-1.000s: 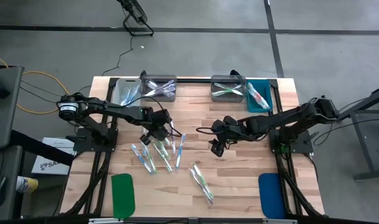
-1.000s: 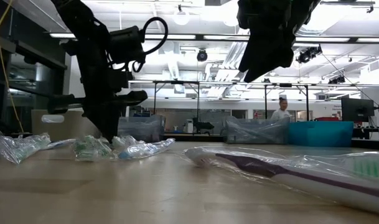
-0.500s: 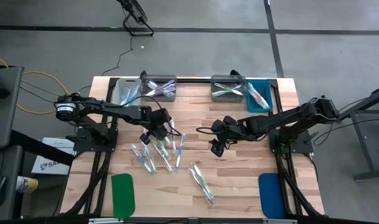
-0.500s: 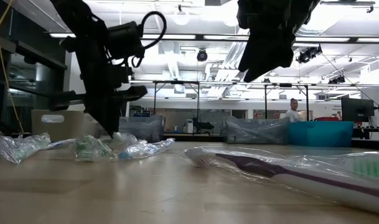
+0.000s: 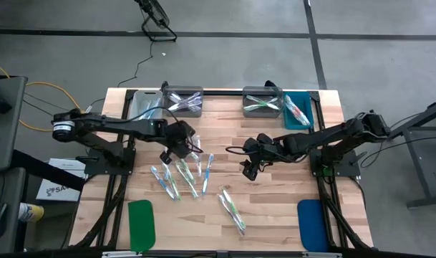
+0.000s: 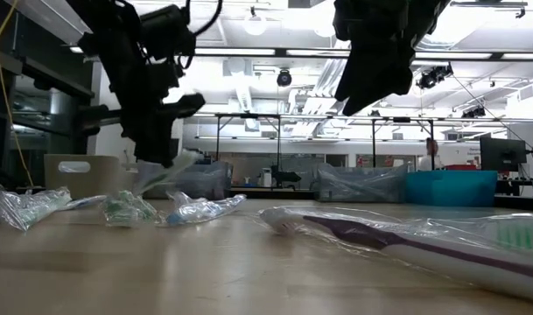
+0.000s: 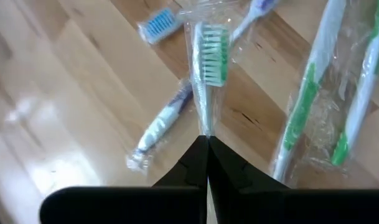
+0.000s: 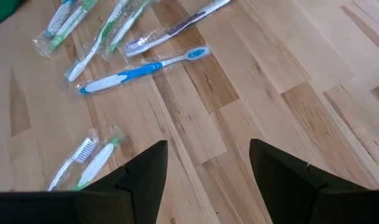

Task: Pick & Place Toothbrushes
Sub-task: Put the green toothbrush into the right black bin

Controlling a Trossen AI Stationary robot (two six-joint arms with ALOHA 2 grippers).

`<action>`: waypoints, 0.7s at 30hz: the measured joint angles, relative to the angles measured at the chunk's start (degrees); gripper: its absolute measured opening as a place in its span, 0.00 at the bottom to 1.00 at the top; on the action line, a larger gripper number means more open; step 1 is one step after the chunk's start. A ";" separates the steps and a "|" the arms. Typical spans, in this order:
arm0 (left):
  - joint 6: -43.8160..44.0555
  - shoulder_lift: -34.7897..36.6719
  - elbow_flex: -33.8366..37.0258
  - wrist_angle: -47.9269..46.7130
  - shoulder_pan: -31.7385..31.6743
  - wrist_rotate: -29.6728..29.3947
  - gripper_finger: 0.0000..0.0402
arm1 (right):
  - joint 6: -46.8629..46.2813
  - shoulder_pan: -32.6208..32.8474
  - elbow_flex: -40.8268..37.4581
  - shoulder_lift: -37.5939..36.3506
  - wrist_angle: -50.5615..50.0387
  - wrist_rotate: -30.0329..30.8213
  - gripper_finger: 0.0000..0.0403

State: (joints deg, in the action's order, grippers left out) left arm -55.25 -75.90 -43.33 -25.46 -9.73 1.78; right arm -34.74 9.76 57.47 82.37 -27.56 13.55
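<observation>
Wooden slats make up the table (image 5: 275, 208), with a green pad (image 5: 141, 222) at its near left corner. Just right of that, the left gripper (image 5: 182, 147) hangs above the table, fingers pressed together on a clear-wrapped green-bristled toothbrush (image 7: 208, 68), lifted over the loose toothbrushes (image 5: 183, 175) lying below. Near the middle, the right gripper (image 5: 249, 169) hovers with fingers spread, holding nothing. Along the far edge, bins (image 5: 263, 111) hold more toothbrushes. A blue pad (image 5: 311, 223) lies at the near right.
</observation>
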 joint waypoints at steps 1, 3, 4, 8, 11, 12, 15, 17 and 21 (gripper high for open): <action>-0.01 0.65 0.00 -0.01 0.00 0.00 0.00 | 0.01 0.00 0.00 0.00 0.04 0.12 0.55; -0.01 1.78 0.00 0.73 -0.01 0.00 0.00 | 0.02 0.00 0.00 0.00 0.52 1.31 0.55; -0.01 2.29 0.00 1.46 0.00 0.00 0.00 | 0.07 0.00 0.00 0.00 0.94 2.03 0.55; 0.01 3.43 0.00 5.84 -0.01 0.02 0.00 | 2.77 0.00 0.00 0.40 3.50 3.93 0.55; 0.01 3.43 0.00 9.68 0.00 0.02 0.00 | 5.89 0.00 -0.14 0.72 4.74 5.45 0.55; 0.09 3.43 0.00 11.12 -0.01 0.02 0.00 | 6.72 0.00 -0.43 1.06 5.75 6.00 0.55; 0.46 3.43 0.00 15.09 -0.01 0.05 0.00 | 8.77 0.17 -1.87 1.38 7.82 8.37 0.55; 0.98 3.43 0.00 17.90 0.00 0.09 0.00 | 9.21 0.34 -3.38 1.37 10.13 9.86 0.55; 1.49 3.43 0.00 23.82 -0.01 0.59 0.00 | 9.89 0.37 -7.63 1.35 16.17 12.55 0.55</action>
State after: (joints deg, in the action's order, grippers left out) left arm -53.76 -72.47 -43.33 -1.64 -9.74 2.37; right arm -24.85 10.13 49.84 83.72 -11.40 26.10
